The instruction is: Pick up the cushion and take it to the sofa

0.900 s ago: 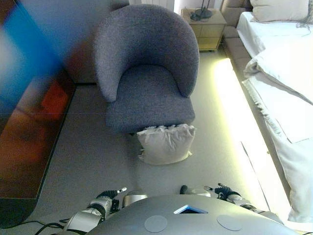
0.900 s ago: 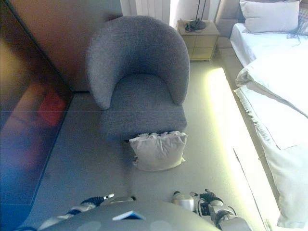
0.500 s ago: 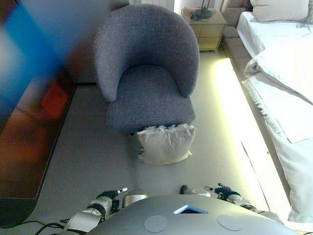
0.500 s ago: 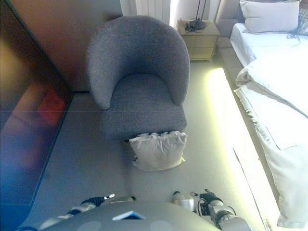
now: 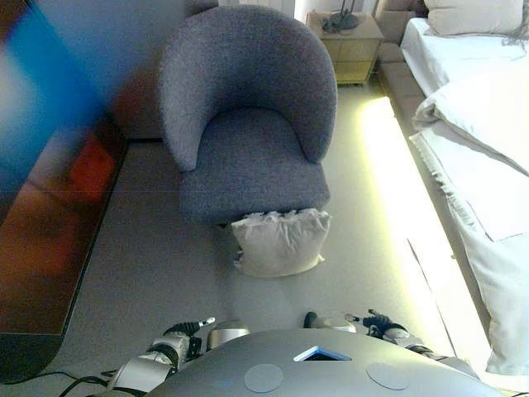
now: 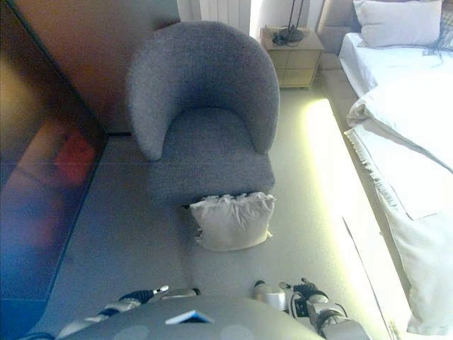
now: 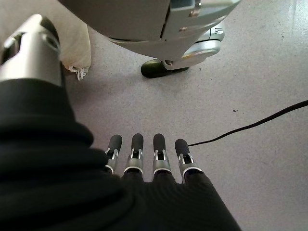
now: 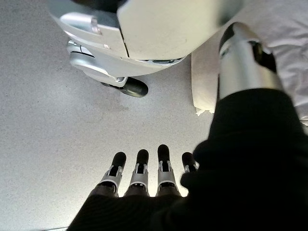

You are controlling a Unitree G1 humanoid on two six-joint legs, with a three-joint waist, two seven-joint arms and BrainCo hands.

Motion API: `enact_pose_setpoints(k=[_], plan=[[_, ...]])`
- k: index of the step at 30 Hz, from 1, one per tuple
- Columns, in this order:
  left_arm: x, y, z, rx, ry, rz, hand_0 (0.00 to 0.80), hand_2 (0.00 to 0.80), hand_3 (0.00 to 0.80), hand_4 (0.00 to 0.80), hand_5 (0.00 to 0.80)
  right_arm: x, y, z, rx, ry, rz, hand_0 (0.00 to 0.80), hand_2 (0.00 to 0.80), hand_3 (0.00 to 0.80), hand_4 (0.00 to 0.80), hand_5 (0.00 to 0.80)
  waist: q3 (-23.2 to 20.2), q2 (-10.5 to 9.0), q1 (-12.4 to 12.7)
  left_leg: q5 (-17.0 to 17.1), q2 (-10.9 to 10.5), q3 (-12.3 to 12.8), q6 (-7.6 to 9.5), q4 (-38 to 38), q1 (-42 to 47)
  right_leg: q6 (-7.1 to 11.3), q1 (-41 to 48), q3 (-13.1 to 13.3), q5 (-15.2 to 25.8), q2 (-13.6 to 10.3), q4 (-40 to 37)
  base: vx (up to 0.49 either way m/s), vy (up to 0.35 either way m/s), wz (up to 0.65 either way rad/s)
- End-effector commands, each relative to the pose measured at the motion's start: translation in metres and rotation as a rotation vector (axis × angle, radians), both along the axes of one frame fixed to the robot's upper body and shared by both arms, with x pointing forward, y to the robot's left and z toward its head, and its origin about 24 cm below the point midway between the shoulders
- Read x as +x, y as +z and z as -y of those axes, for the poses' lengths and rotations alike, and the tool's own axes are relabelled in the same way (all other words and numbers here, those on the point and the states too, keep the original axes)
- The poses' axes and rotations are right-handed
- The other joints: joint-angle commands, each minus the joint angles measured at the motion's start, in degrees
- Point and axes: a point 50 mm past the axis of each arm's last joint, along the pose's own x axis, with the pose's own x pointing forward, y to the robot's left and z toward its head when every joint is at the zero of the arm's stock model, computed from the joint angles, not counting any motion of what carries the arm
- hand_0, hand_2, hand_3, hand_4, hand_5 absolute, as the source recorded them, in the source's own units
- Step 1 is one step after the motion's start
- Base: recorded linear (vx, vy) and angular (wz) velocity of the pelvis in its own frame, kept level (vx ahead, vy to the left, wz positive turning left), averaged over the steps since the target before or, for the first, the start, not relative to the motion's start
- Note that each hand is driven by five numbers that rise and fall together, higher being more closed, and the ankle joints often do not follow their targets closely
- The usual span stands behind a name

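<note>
From the left eye view you have the cushion [image 5: 279, 242] on the floor [image 5: 157, 265], leaning against the front of the grey armchair [image 5: 248, 124], which must be the sofa you are after. It lies straight ahead of you, well apart from both arms, with its long axis running side to side across your path. The left robot hand [image 5: 188, 329] and the right robot hand [image 5: 369, 321] show only at the bottom edge, low at your sides, about equally far from the cushion, so neither has a clear advantage.

The right eye view shows the same layout: the bed [image 6: 410, 142] runs along the right, a lit strip along its base, a nightstand [image 6: 291, 47] stands behind the chair, and a dark glossy panel [image 6: 35, 177] lines the left. Bare floor lies between you and the cushion, with nothing standing in the way.

In the left wrist view the left robot hand's fingers [image 7: 136, 144] are straight and relaxed over the floor, holding nothing; a pale corner of the cushion [image 7: 77, 41] shows past the arm.

In the right wrist view the right robot hand's fingers [image 8: 142, 159] also hang straight and empty above the floor, with a pale cloth edge beyond that I cannot identify. You will likely need to step forward and reach down with both
</note>
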Motion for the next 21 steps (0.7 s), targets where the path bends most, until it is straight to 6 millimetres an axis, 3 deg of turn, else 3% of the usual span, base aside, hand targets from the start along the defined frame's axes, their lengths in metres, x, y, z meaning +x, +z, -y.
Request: enact_pose_setpoints(k=[1, 3, 6, 9, 11, 13, 15, 18, 21], plan=[[0.016, 0.002, -0.002, 0.02, -0.018, 0.021, 0.0, 0.0, 0.0, 0.0, 0.0, 0.029, 0.001, -0.012, 0.023, 0.025, 0.054, 0.0, 0.0, 0.0, 0.0, 0.0, 1.69, -2.61, -0.78, -1.49, -2.87, 4.17, 3.04, 0.27, -0.54, 0.58, 0.32, 1.17, -2.02, 0.4, 0.86, 0.016, -0.107, 0.0], [0.016, 0.002, -0.002, 0.027, -0.011, 0.031, 0.0, 0.0, 0.0, 0.0, 0.0, 0.03, 0.002, -0.011, 0.024, 0.029, 0.051, 0.0, 0.0, 0.0, 0.0, 0.0, 1.98, -2.96, -0.63, -1.13, -1.76, 4.15, 2.36, 2.17, -0.33, 0.08, 0.42, 1.4, -1.98, 0.54, 1.2, 0.021, -0.123, 0.0], [0.02, 0.003, -0.003, 0.043, 0.003, 0.063, 0.0, 0.0, 0.0, 0.0, 0.0, 0.035, 0.003, -0.01, 0.022, 0.045, 0.055, 0.0, 0.0, 0.0, 0.0, 0.0, 3.35, -4.56, -0.41, -2.92, -0.23, 4.98, 2.07, 12.78, -4.04, -1.08, -0.58, 1.17, -1.69, -0.31, 3.27, -0.012, -0.152, 0.01], [0.025, 0.003, -0.002, 0.037, 0.034, 0.088, 0.0, 0.0, 0.0, 0.0, 0.0, 0.044, 0.006, -0.006, 0.012, 0.049, 0.072, 0.0, 0.0, 0.0, 0.0, 0.0, 5.86, -6.12, 0.27, -0.99, 1.68, 3.74, 2.78, 27.45, -11.39, -3.17, -1.56, 2.29, -1.8, -0.69, 5.47, -0.038, -0.178, 0.08], [0.023, 0.003, -0.001, 0.022, 0.062, 0.081, 0.0, 0.0, 0.0, 0.0, 0.0, 0.047, 0.007, -0.003, 0.006, 0.051, 0.073, 0.0, 0.0, 0.0, 0.0, 0.0, 6.94, -6.04, 0.72, -0.13, 1.7, 2.99, 3.05, 31.26, -14.54, -3.8, -1.3, 3.55, -2.05, -0.26, 6.06, 0.016, -0.077, -0.09], [0.019, 0.002, -0.001, 0.015, 0.089, 0.067, 0.0, 0.0, 0.0, 0.0, 0.0, 0.048, 0.008, -0.002, 0.006, 0.052, 0.073, 0.0, 0.0, 0.0, 0.0, 0.0, 7.74, -5.26, 1.89, 0.3, -0.61, 1.77, 3.33, 28.49, -16.52, -3.51, 0.01, 4.99, -3.11, 0.55, 6.04, 0.128, 0.015, -0.16], [0.012, 0.001, 0.0, 0.005, 0.107, 0.055, 0.0, 0.0, 0.0, 0.0, 0.0, 0.047, 0.008, 0.0, 0.005, 0.063, 0.071, 0.0, 0.0, 0.0, 0.0, 0.0, 7.95, -3.97, 2.88, 2.26, -1.74, 2.37, 2.87, 22.66, -17.46, -3.31, 1.96, 6.28, -4.84, 2.01, 5.41, 0.245, 0.048, -0.31], [0.007, 0.0, 0.002, -0.004, 0.121, 0.046, 0.0, 0.0, 0.0, 0.0, 0.0, 0.043, 0.007, 0.001, -0.002, 0.068, 0.064, 0.0, 0.0, 0.0, 0.0, 0.0, 7.62, -2.07, 4.07, 8.28, -0.75, 5.62, 1.07, 13.41, -19.4, -3.23, 6.36, 6.84, -7.36, 3.94, 3.77, 0.33, 0.06, -0.19], [0.001, -0.001, 0.003, -0.012, 0.16, 0.045, 0.0, 0.0, 0.0, 0.0, 0.0, 0.039, 0.007, 0.003, -0.009, 0.072, 0.049, 0.0, 0.0, 0.0, 0.0, 0.0, 6.98, -1.02, 5.85, 12.61, 0.19, 5.36, -0.13, 6.84, -20.94, -3.21, 10.56, 8.36, -10.1, 4.47, 3.43, 0.394, 0.066, -0.11]])
